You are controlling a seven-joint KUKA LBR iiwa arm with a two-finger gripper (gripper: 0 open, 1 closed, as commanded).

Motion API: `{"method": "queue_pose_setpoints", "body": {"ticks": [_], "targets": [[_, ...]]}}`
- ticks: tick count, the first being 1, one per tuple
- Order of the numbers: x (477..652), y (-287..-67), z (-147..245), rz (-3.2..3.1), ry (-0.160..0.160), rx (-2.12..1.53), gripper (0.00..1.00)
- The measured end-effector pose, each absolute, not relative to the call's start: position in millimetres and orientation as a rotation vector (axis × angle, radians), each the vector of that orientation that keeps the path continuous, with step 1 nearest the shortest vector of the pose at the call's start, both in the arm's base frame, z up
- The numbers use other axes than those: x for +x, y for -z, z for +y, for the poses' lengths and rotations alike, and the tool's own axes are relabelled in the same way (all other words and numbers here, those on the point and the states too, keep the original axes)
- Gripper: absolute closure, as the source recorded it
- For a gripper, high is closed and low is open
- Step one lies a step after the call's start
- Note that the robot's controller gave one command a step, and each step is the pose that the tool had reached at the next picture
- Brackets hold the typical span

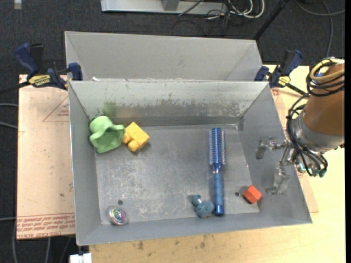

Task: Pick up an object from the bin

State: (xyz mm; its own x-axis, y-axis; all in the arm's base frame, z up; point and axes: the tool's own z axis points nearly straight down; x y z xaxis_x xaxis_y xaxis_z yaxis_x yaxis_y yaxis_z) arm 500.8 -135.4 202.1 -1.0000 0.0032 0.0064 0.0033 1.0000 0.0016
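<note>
My gripper (270, 167) hangs over the bin's right sloping wall, open, with nothing between its fingers. One finger (263, 147) points toward the back and the other (277, 186) toward the front. A small orange-red cube (252, 194) lies just left of and below the front finger, apart from it. A blue hairbrush (216, 170) lies lengthwise on the bin floor further left, bristles toward the back. A small blue-grey lump (202, 206) rests against the handle end of the brush.
A green soft thing (105, 134) and a yellow block (135, 136) sit together in the back left corner. A small shiny round thing (118, 216) lies in the front left corner. The arm's orange cover and cables stand at the right rim.
</note>
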Motion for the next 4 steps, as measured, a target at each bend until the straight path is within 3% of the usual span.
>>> {"method": "queue_pose_setpoints", "body": {"ticks": [1, 2, 3, 4], "targets": [[495.1, -91.9, -149.8, -2.974, 0.011, 1.01, 0.0], [496.1, -69.3, -137.5, -2.958, 0.012, 1.061, 0.0], [517.3, -106.6, -153.1, -2.979, -0.002, 1.019, 0.0], [501.1, -71.3, -129.9, -2.716, 0.037, 1.597, 0.0]]}}
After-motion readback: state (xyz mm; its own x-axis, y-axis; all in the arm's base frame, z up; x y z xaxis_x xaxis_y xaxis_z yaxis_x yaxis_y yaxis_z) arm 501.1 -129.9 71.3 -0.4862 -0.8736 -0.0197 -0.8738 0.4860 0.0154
